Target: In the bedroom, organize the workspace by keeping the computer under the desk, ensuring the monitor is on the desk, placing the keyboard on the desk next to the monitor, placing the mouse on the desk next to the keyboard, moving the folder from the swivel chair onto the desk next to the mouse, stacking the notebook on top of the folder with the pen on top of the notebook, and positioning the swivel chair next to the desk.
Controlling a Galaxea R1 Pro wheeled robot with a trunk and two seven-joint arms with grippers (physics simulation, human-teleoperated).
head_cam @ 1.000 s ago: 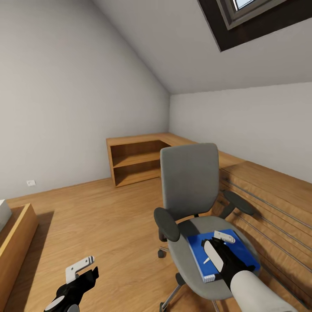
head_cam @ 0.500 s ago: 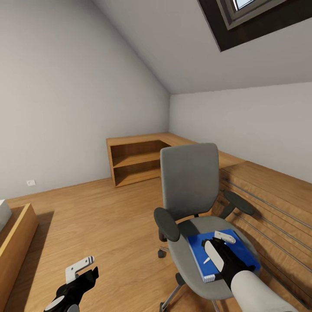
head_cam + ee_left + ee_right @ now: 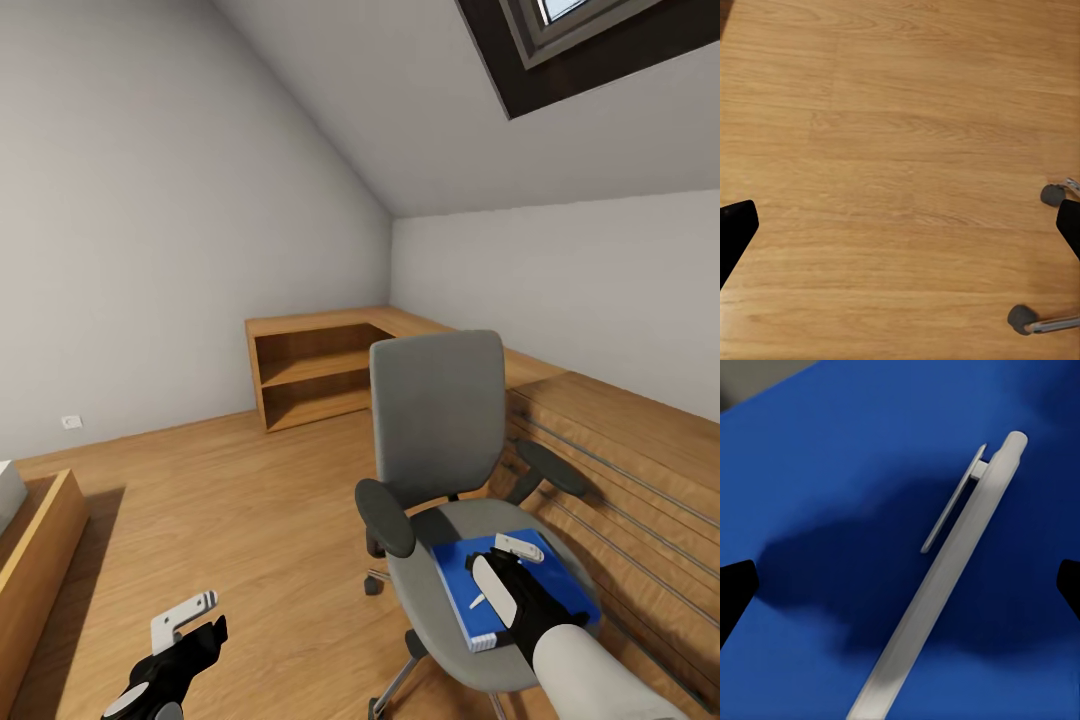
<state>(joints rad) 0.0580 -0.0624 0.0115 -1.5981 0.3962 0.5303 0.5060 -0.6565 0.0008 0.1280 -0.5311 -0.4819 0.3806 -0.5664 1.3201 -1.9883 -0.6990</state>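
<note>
Pen lies flat on blue folder on swivel chair seat, directly under right gripper. Jaws apart, straddling pen; long axis runs diagonally across gap between fingertips. Right arm far nearer. Left gripper hangs open over wooden floor, beside chair casters. Attic room, low wooden shelving along wall.
</note>
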